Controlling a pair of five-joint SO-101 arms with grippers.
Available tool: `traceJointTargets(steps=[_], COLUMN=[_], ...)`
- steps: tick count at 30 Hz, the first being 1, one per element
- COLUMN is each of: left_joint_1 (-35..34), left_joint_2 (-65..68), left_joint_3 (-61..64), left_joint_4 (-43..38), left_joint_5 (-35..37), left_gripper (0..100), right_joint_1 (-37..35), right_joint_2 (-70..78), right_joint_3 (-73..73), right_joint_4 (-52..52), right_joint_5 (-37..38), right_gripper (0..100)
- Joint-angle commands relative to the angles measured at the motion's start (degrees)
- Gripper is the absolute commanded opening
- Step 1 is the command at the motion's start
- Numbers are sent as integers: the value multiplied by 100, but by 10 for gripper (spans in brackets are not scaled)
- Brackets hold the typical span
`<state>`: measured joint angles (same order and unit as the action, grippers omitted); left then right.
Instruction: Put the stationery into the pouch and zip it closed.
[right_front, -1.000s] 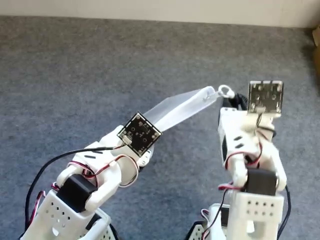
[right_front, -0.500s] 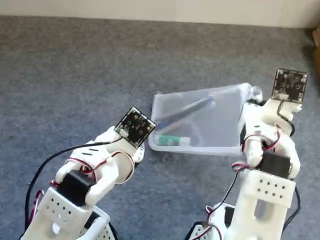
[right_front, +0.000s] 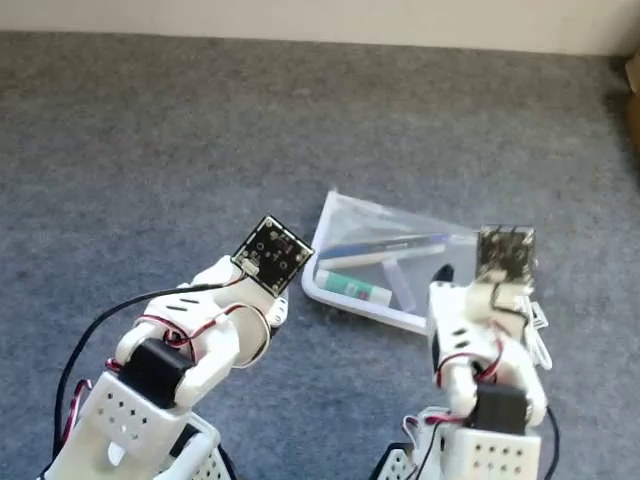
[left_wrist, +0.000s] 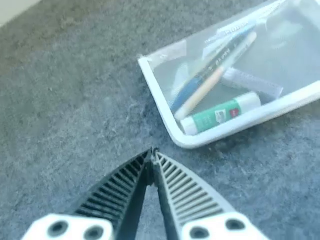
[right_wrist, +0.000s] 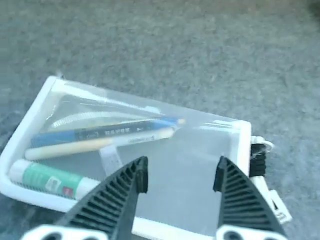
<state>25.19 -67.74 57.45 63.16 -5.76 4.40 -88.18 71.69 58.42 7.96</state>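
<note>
clear pouch (right_front: 368, 224) lying flat, pens (right_front: 385, 247) inside

White arms (right_front: 215, 340) carry black servos (right_front: 155, 372), red-and-black cables (right_front: 100, 324) and ribbed black fingers (left_wrist: 185, 190).

Two white robot arms stand side by side. The left arm (right_front: 200, 340) leans forward toward the pouch (right_front: 365, 222), and its wrist stops just short of the pouch's nearest corner. The left gripper (left_wrist: 151, 156) points down just beside that corner. Its two ribbed black fingers are pressed together at the tips and hold nothing. The right arm (right_front: 480, 350) stands more upright at the pouch's zipper end. The right gripper (right_wrist: 180, 175) hangs above the pouch with its fingers spread wide apart and nothing between them.
</note>
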Motion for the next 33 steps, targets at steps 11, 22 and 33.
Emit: traceJointTargets(steps=[11, 22, 33], left_joint_1=[-84, -84, -31], left_joint_2=[-66, -66, -13], left_joint_3=[268, 734, 2686], left_joint_4=[-519, -1090, -3868], left_joint_5=[53, 44, 44], left_gripper=[6, 6, 7], right_joint_1=[-514, -1033, -1200], right_joint_2=[-1719, -1701, -1692], right_joint_3=[1947, 3292, 3284], right_joint_4=[-374, 163, 435], right_joint_5=[53, 53, 88], right_gripper=[202, 202, 202])
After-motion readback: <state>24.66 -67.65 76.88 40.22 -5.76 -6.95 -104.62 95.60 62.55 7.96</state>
